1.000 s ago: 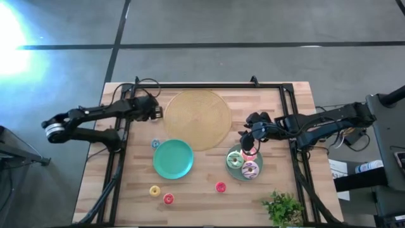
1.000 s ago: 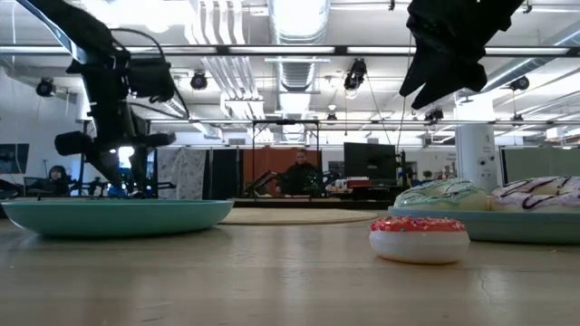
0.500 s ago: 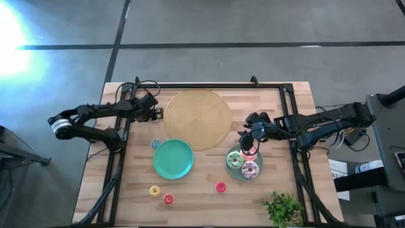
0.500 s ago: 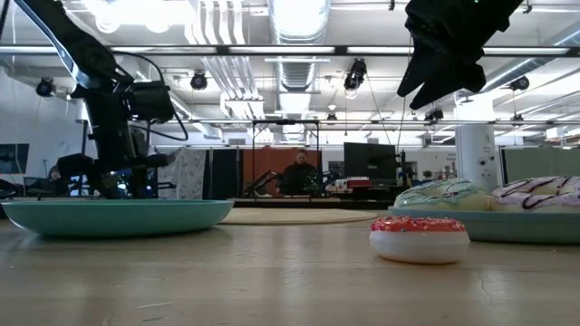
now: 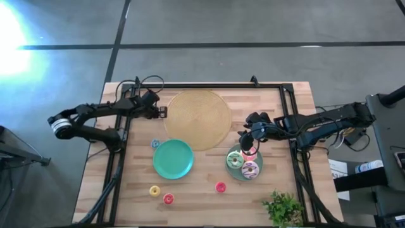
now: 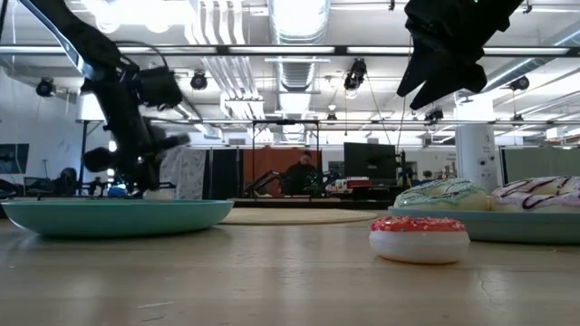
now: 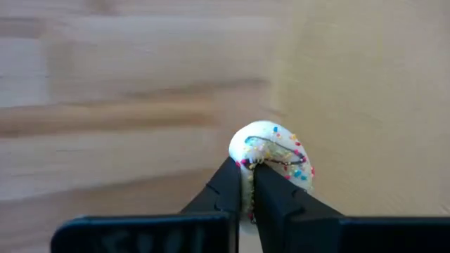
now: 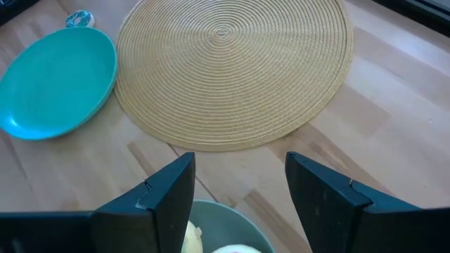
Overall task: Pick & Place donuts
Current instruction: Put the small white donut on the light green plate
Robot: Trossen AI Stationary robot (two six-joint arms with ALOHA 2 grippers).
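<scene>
My left gripper (image 7: 247, 191) (image 5: 161, 112) is shut on a cream donut with coloured sprinkles (image 7: 275, 158) at the left edge of the tan woven disc (image 5: 198, 119). My right gripper (image 8: 239, 197) (image 5: 249, 140) hangs open above the grey-green plate (image 5: 230, 170). That plate holds a green donut (image 5: 235, 161) and a white-pink donut (image 5: 250, 169). A yellow donut (image 5: 154, 190) and two red ones (image 5: 168, 199) (image 5: 220, 187) lie flat on the wood near the table's front. My left gripper pinches the cream donut's ring (image 7: 247, 181) between its two fingers, on the side of the ring nearest the wrist. The fingers come from above, slanting down. The donut's iced face is turned up toward the wrist camera. Whether it is clear of the table cannot be told.
An empty teal plate (image 5: 173, 158) sits left of centre with a small blue thing (image 5: 155, 144) beside it. A green plant (image 5: 283, 208) stands at the front right corner. A black frame rail (image 5: 209, 85) runs along the table's far edge.
My left gripper has shifted a little toward the table's right, up to the woven disc's edge, and has tipped in the low view. My right gripper has kept still above the grey-green plate.
</scene>
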